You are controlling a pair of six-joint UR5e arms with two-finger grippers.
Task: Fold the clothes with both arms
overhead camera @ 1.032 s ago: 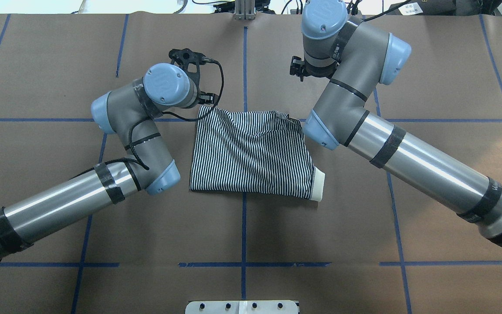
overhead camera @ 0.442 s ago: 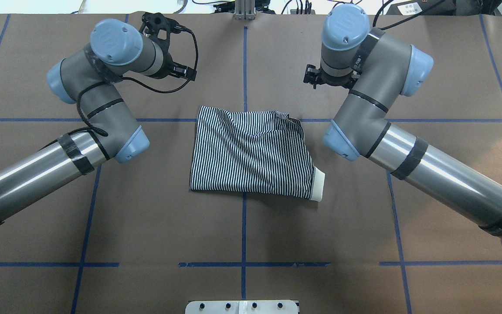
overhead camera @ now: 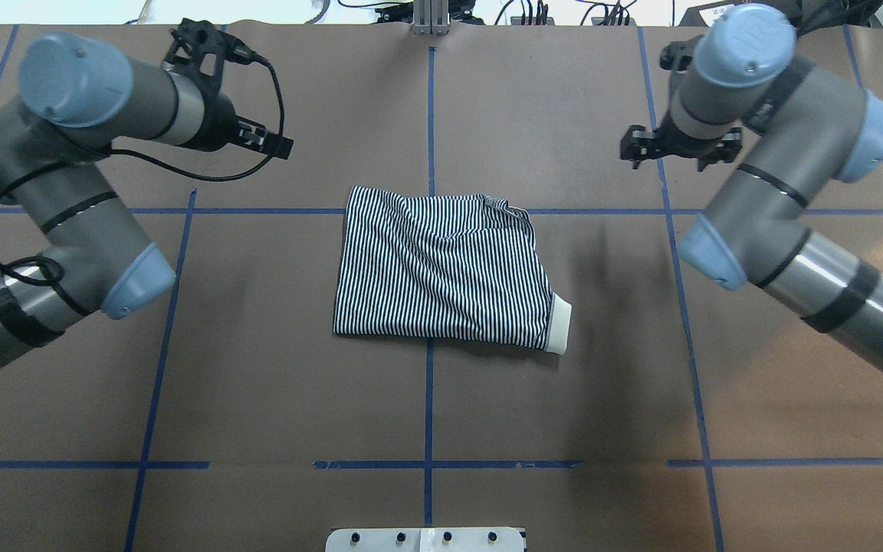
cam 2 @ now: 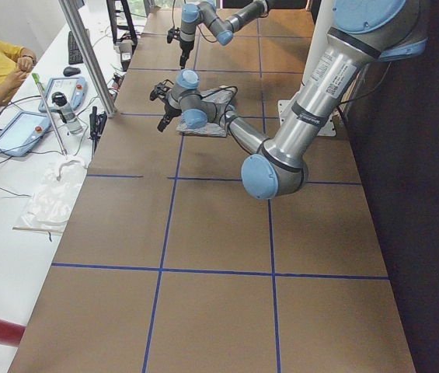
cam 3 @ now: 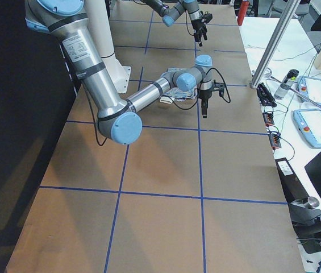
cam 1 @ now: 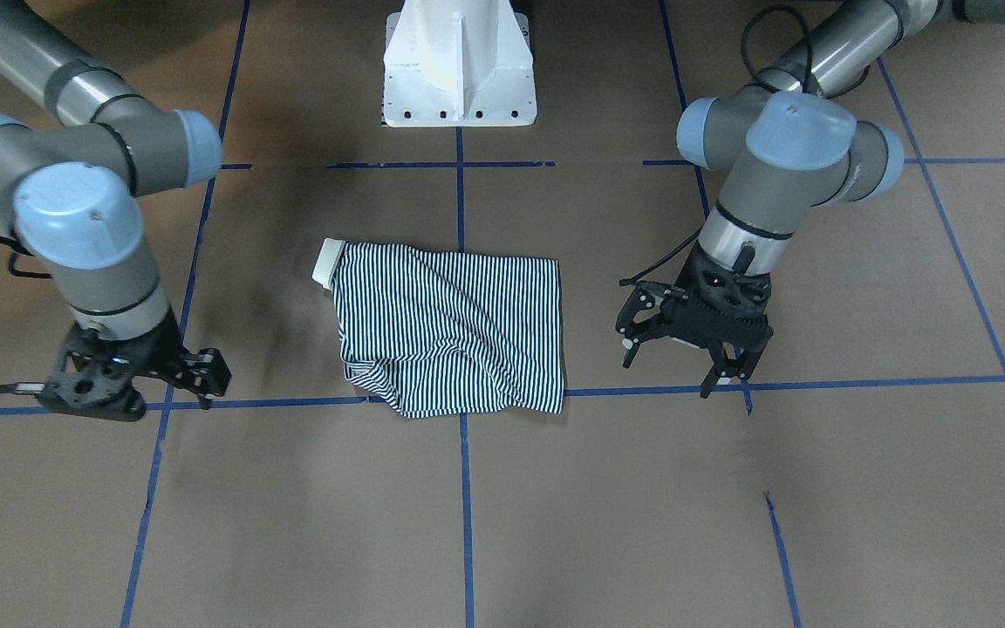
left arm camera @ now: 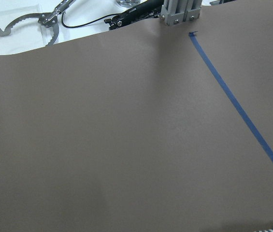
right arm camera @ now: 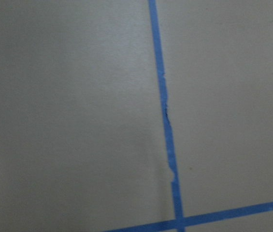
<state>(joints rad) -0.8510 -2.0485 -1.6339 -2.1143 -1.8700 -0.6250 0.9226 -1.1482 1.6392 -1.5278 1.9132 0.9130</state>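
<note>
The striped polo shirt [overhead camera: 441, 268] was found folded into a rough rectangle at the middle of the table [overhead camera: 257, 383]. The left gripper [cam 1: 673, 371] and right gripper [cam 1: 197, 379] were both spread open, empty and well apart from it. The far edge [overhead camera: 499, 205] was left rumpled and a white band [overhead camera: 560, 326] stuck out. A further pinch there could be expected to catch only the top layer and drag the stack askew.

Shirt [overhead camera: 441, 268] btwn L gripper [cam 1: 675, 362], R gripper [overhead camera: 675, 147]
</note>
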